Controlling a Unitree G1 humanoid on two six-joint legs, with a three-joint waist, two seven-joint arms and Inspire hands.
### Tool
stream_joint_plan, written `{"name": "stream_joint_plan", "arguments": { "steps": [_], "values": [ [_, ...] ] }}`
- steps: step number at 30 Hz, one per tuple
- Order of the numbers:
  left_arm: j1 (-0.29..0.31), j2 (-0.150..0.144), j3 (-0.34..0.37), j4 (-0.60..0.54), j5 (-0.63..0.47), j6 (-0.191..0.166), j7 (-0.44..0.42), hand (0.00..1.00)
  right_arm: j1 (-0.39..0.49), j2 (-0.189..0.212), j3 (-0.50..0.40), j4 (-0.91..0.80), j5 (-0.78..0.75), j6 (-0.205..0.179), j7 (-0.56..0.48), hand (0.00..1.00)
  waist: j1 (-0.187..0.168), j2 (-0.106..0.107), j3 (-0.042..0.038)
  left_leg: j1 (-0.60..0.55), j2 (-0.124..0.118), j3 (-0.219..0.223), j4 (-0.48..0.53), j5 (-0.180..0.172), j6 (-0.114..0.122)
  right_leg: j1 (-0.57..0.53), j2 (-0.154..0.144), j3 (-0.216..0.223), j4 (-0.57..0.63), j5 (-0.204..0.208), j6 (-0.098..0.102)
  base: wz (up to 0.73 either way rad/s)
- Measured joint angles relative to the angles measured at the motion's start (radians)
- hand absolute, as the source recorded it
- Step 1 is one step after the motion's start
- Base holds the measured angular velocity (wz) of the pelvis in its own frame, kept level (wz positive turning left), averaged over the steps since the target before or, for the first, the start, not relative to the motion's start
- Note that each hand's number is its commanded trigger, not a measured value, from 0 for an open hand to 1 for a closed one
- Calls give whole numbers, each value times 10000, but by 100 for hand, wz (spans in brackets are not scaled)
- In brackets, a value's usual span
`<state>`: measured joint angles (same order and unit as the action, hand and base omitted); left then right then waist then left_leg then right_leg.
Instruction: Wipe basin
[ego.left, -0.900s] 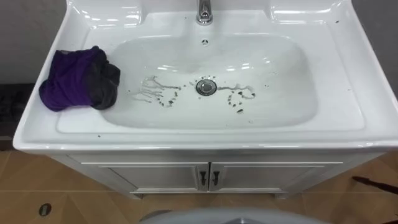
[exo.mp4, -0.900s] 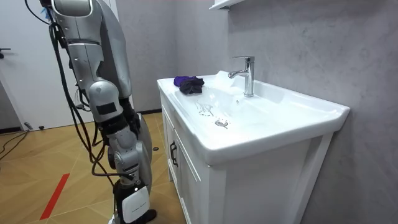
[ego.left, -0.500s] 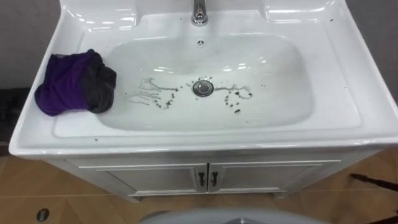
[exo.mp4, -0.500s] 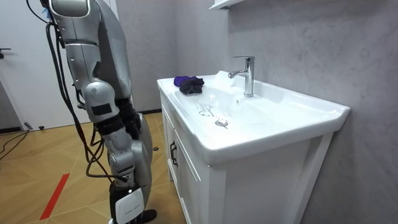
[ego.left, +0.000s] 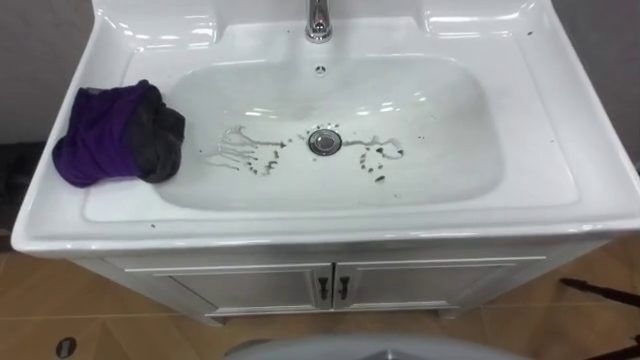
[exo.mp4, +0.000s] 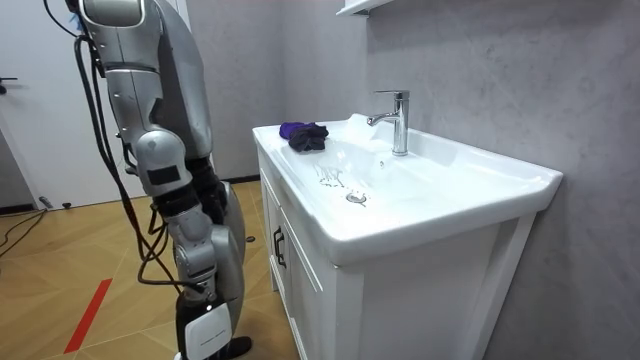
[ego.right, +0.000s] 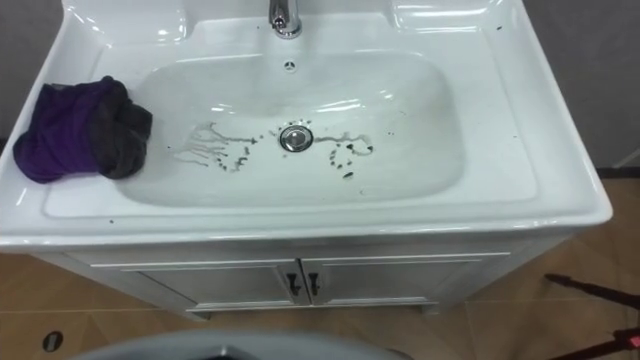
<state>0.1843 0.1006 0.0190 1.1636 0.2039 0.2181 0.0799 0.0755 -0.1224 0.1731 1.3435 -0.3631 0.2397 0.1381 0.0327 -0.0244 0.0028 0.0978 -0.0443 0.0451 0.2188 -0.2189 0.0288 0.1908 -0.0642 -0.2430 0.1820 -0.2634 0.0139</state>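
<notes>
A white basin (ego.left: 440, 150) lies below me, with dark smears and specks (ego.left: 245, 150) on its floor on both sides of the drain (ego.left: 324, 141). A crumpled purple and dark grey cloth (ego.left: 115, 132) rests on the basin's left rim, partly over the bowl's edge; the room view has the cloth (exo.mp4: 303, 134) at the far end of the counter. I stand in front of the cabinet at the room view's left. My right hand (exo.mp4: 205, 322) hangs low beside my leg, away from the basin.
A chrome tap (ego.left: 318, 20) rises at the back middle of the basin. Below the rim are white cabinet doors with two dark handles (ego.left: 334, 288). A grey wall runs behind the basin and wooden floor (exo.mp4: 60, 270) spreads around me.
The eye view has shifted slightly, which is the camera's own move. My right arm has sunk a little and swung slightly away from the cabinet. Cloth and basin are as before.
</notes>
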Motion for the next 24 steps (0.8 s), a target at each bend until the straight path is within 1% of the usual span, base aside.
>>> {"name": "stream_joint_plan", "arguments": {
  "steps": [2, 3, 5, 7, 11, 14, 17, 19, 21, 22, 23, 24],
  "values": [
    [60, -4, 28, 8, -174, -17, 53, 0, -8, 0, -9, 62, -3, -1, -63, 0, 14, 14, 7, -2, 0, -7, 2, 0, 0, 3, -6, -2, 31, -1, 0, 0],
    [65, -12, 186, 10, -180, -44, 52, 0, -12, 0, -11, 87, -3, -3, -61, 0, 12, 12, 8, -12, 1, -11, 2, 0, 0, 10, -5, -6, 32, -1, 0, 0],
    [67, -12, 263, 6, -202, -79, 52, 0, -13, -4, -15, 115, -4, -6, -47, 0, 11, 11, 9, -14, 1, -15, 2, 0, 0, 6, -7, -10, 29, -1, 0, 0],
    [151, -17, 449, 2, -669, -90, 58, 0, 14, -4, -11, 115, 15, -5, -39, 0, 28, 9, 10, -7, -5, -36, -17, -4, 5, 7, -18, -46, 3, -5, 4, 2],
    [305, -14, 580, -12, -1526, -89, 161, 0, 10, -6, -18, 107, 17, 4, -31, 0, 25, 26, 9, -93, -24, -112, 93, -16, 23, 6, -28, -136, 10, -3, 6, 7],
    [312, -10, 846, -28, -2024, -89, 311, 0, -3, -46, -118, 87, 33, 8, -41, 0, 63, 88, 3, -201, -28, -261, 190, -24, 33, -9, -54, -292, 26, -2, 8, 12],
    [363, -13, 1313, -20, -2386, -148, 598, 0, -70, -87, -215, 87, 26, 4, -61, 0, 278, 157, 4, -196, -28, -292, 195, -24, 33, -7, -81, -348, 32, -1, 8, 1],
    [451, -12, 1530, -3, -3021, -250, 903, 0, -186, -144, -201, 125, 29, 4, -55, 0, 432, 207, 1, -200, -36, -294, 188, -24, 33, -5, -53, -350, 37, -2, 7, 0],
    [529, -7, 1798, -8, -3261, -245, 1102, 0, -237, -216, -201, 128, 36, 3, -59, 0, 564, 227, -4, -206, -45, -316, 187, -24, 33, -1, -55, -379, 41, -2, 8, 3],
    [618, -2, 2062, -27, -3333, -252, 1211, 0, -278, -282, -202, 119, 67, 2, -87, 0, 617, 231, -3, -224, -54, -323, 186, -24, 34, -3, -70, -453, 39, -2, 8, 7],
    [664, 1, 2173, -28, -3386, -255, 1290, 0, -296, -313, -203, 107, 87, 1, -131, 0, 624, 230, -3, -235, -56, -326, 186, -24, 33, -4, -77, -489, 37, -3, 10, 11],
    [743, 19, 2384, -32, -3576, -262, 1454, 0, -334, -368, -207, 100, 97, -6, -217, 0, 670, 238, -6, -247, -58, -405, 190, -24, 34, 5, -84, -574, 34, -4, 11, 14]
  ]
}}
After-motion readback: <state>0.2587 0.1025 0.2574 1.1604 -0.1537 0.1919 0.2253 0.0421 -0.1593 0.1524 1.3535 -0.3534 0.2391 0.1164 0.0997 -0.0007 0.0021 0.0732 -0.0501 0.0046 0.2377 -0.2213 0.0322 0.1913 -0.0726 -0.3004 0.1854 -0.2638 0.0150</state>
